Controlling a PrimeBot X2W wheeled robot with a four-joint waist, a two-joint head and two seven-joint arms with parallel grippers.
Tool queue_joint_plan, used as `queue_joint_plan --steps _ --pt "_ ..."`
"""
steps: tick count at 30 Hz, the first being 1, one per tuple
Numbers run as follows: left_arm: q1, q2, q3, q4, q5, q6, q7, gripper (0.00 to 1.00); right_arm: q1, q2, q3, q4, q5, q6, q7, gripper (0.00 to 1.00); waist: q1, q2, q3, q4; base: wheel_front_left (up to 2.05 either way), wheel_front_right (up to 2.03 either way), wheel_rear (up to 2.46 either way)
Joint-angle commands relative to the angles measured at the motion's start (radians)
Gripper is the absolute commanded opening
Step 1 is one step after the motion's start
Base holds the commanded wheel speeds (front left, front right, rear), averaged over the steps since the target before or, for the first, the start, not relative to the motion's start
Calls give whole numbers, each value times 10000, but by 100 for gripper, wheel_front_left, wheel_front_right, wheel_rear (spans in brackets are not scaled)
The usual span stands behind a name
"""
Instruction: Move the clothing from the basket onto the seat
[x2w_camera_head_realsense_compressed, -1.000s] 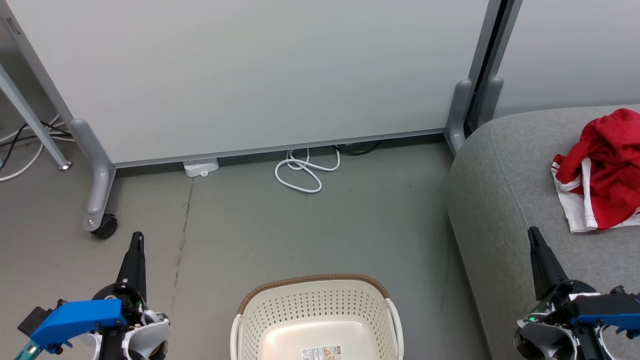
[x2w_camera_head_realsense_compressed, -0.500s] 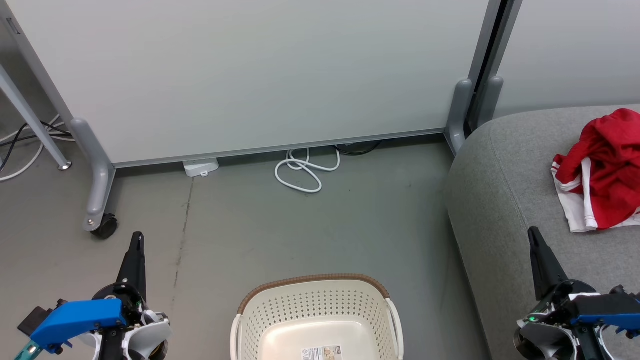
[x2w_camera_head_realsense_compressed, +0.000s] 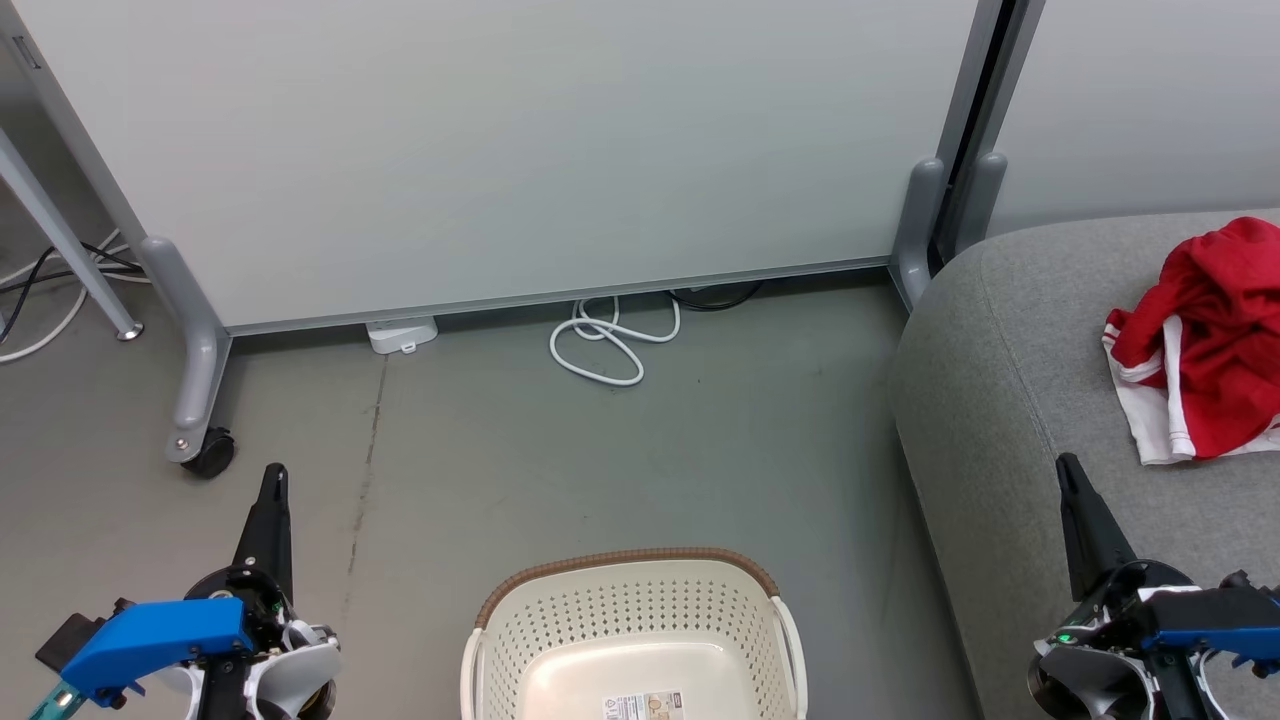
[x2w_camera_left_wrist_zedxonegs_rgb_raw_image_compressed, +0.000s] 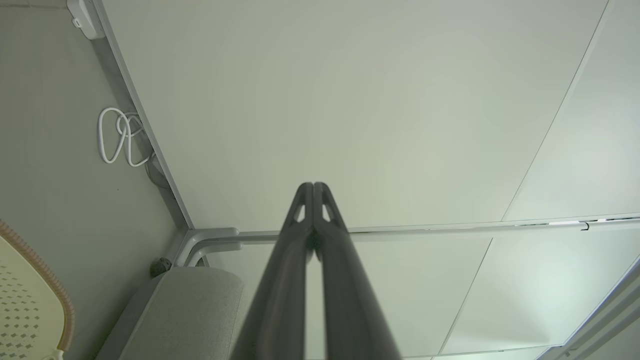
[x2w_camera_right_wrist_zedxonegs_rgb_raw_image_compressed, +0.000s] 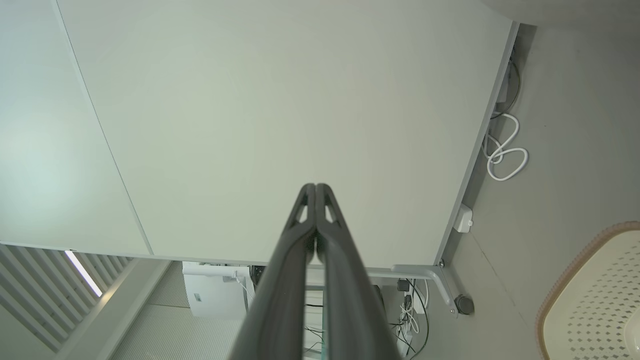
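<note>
The clothing (x2w_camera_head_realsense_compressed: 1210, 330) lies as a crumpled bright red heap with white panels and stripe trim on the seat (x2w_camera_head_realsense_compressed: 1000, 400), cut off by the head view's right edge. Its longer run goes from the cushion's far side toward the near side. It sits ahead and slightly right of the right gripper (x2w_camera_head_realsense_compressed: 1068, 468), near but apart, and well apart from the left gripper (x2w_camera_head_realsense_compressed: 274, 472), so the right arm is nearer. Both pairs of jaws are pressed together, holding nothing. Between the arms, on the floor, the basket (x2w_camera_head_realsense_compressed: 630, 556) shows a bare bottom with a paper label (x2w_camera_head_realsense_compressed: 645, 706); its near part is out of frame. Judging from this, the clothing remains to carry.
</note>
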Motion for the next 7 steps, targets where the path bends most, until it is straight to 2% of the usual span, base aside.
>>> queue_joint_plan --steps 1,7 --pt "-109 -16 34 -35 -10 -28 42 0 -131 19 -16 26 -4 7 34 0 0 -1 0 0 0 0 0" --pt "-109 -16 34 -35 -9 -29 43 0 -132 25 -28 27 -14 7 46 0 0 -1 0 0 0 0 0"
